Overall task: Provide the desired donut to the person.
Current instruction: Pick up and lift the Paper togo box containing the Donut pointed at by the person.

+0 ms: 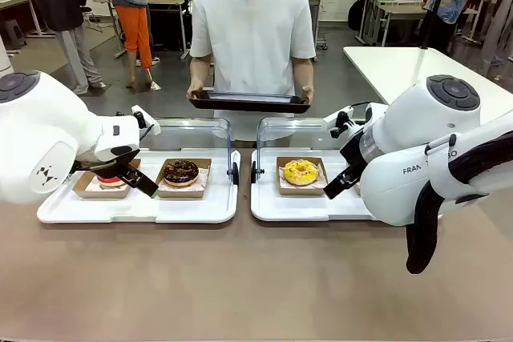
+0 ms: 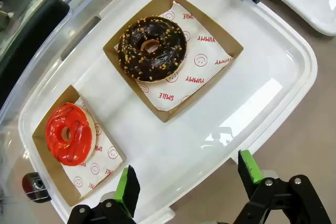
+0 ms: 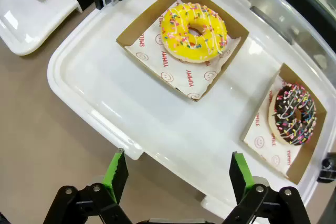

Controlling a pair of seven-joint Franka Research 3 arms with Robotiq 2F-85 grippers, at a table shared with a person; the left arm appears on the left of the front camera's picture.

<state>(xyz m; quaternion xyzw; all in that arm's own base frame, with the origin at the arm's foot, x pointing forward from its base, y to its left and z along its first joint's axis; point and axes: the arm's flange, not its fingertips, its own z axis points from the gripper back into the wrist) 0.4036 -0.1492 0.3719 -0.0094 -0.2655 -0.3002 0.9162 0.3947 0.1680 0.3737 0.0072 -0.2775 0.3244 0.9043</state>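
Observation:
The person (image 1: pixel 252 34) stands at the far side and holds a dark tray (image 1: pixel 248 102) in both hands. On the left white tray (image 2: pixel 273 93) sit a red glazed donut (image 2: pixel 68 134) and a chocolate donut with nut crumbs (image 2: pixel 151 48), each in a brown paper box. The right white tray (image 3: pixel 94 87) carries a yellow sprinkled donut (image 3: pixel 194 31) and a chocolate donut with coloured sprinkles (image 3: pixel 294 114). My left gripper (image 2: pixel 189 174) hovers open above the left tray's near edge. Over the right tray's near edge my right gripper (image 3: pixel 178 169) is open too. Nothing marks one donut as desired.
Clear hinged lids (image 1: pixel 192 126) stand raised behind both trays. The brown tabletop (image 1: pixel 240 278) in front of the trays is bare. A white table (image 1: pixel 417 70) and bystanders are farther back.

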